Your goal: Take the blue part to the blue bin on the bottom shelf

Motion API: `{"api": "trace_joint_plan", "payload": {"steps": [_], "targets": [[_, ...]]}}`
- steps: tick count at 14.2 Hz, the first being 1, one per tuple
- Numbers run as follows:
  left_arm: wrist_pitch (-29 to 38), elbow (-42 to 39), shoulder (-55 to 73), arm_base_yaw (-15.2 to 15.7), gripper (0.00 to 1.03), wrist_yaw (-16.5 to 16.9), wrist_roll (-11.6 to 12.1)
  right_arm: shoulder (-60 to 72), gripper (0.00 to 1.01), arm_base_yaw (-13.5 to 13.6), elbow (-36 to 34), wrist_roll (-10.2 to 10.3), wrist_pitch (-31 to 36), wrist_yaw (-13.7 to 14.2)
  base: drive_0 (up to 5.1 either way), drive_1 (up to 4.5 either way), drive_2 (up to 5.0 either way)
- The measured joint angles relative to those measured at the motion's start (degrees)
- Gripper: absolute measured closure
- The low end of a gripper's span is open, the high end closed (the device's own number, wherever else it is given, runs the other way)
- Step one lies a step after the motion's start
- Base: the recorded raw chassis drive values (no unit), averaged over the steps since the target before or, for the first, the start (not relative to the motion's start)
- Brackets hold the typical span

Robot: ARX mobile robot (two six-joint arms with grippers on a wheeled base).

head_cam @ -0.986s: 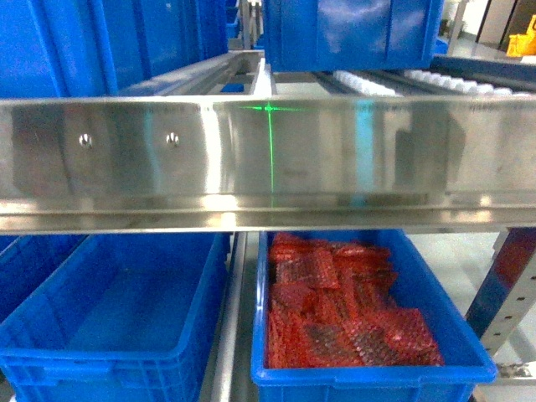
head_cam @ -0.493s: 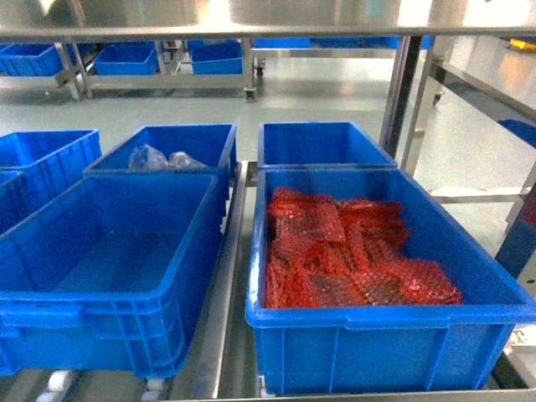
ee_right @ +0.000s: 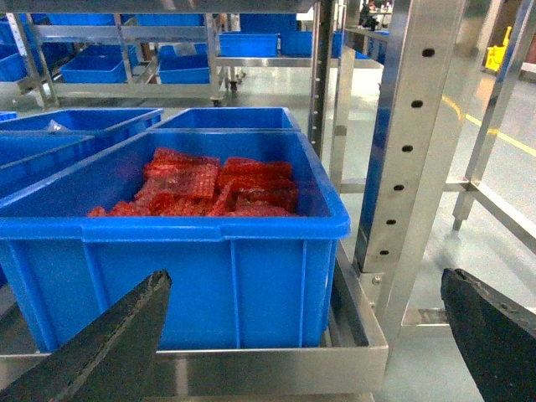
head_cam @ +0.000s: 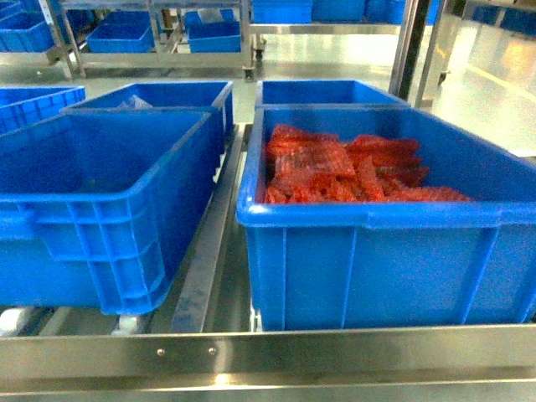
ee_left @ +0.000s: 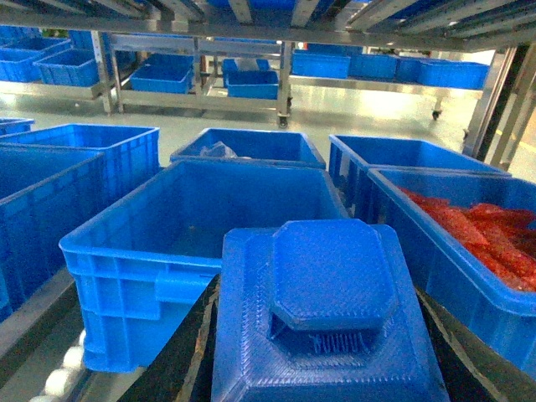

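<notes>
The head view has dropped to bin-rim level; the left claw [ee_left: 322, 368] grips the blue part [ee_left: 327, 310] before the empty blue bin [ee_left: 209, 243], the right claw [ee_right: 310, 335] spread wide.

A heap of red mesh-textured plastic packets [head_cam: 352, 167] fills the right-hand crate. Beside it on the right rises a grey perforated steel upright [ee_right: 406, 142]. Across the pale glossy floor [head_cam: 477, 92], a far steel rack [ee_left: 197, 63] holds more blue crates.

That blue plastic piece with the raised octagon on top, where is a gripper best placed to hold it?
Probably across the wide sloped base of the blue part, pinching its two flat side edges. The left gripper's dark fingers already flank it there. The octagonal cap looks shallow, offering less to hold.
</notes>
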Motion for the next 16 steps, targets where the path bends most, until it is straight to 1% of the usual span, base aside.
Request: {"api": "trace_joint_plan", "payload": {"steps": [9,16], "targets": [[0.0,-0.1,-0.1,0.0,0.59,0.0,0.0,0.0,0.03,0.0,0.0,0.0,-0.1,0.0,0.0,0.00,0.0],[0.0,-0.1,-0.1,0.0,0.59,0.0,0.0,0.0,0.03,0.0,0.0,0.0,0.1,0.0,0.0,4.24,-4.3]]}}
